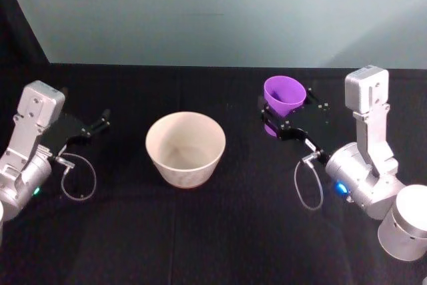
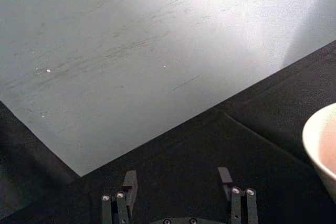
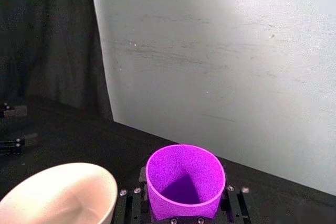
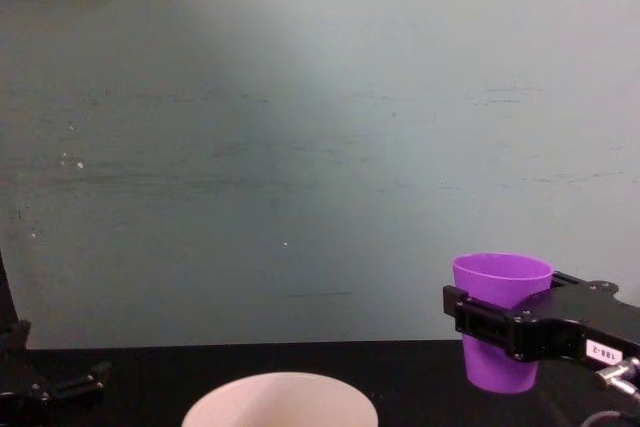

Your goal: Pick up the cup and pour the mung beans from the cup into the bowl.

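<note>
Smooth purple plastic cup [image 1: 285, 93], matt cream bowl [image 1: 187, 167], black cloth table [image 1: 200, 245]

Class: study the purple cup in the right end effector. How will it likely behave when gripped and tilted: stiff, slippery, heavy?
The cup looks thin-walled plastic, so probably light and liable to flex if squeezed hard. The smooth taper, wider at the rim, should wedge it in the right end effector while upright, but might let it slide out when tipped far.

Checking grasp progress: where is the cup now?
Head view: the cup is upright in the right gripper, right of the bowl and apart from it; the left gripper sits idle far left.
</note>
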Robot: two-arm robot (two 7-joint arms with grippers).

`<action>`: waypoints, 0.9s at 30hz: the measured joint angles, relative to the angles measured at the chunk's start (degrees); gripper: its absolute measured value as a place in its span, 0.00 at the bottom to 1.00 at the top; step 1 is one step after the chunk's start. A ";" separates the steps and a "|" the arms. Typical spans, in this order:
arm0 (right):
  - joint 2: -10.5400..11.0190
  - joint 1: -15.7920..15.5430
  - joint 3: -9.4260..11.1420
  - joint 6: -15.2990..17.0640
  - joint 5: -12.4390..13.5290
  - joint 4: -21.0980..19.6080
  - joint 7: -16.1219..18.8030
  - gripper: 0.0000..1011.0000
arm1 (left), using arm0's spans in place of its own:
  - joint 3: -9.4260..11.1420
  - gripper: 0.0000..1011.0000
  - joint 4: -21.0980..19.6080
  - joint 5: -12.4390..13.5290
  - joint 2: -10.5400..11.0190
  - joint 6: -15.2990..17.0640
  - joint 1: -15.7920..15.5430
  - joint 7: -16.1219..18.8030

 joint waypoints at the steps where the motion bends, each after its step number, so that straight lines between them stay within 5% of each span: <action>1: 0.00 0.00 0.00 0.00 0.00 0.00 0.00 0.72 | 0.00 0.99 0.00 0.00 0.00 0.00 0.00 0.00; 27: 0.00 0.00 0.00 0.00 0.00 0.00 -0.03 0.72 | 0.00 0.99 0.00 0.00 0.00 0.00 0.00 0.00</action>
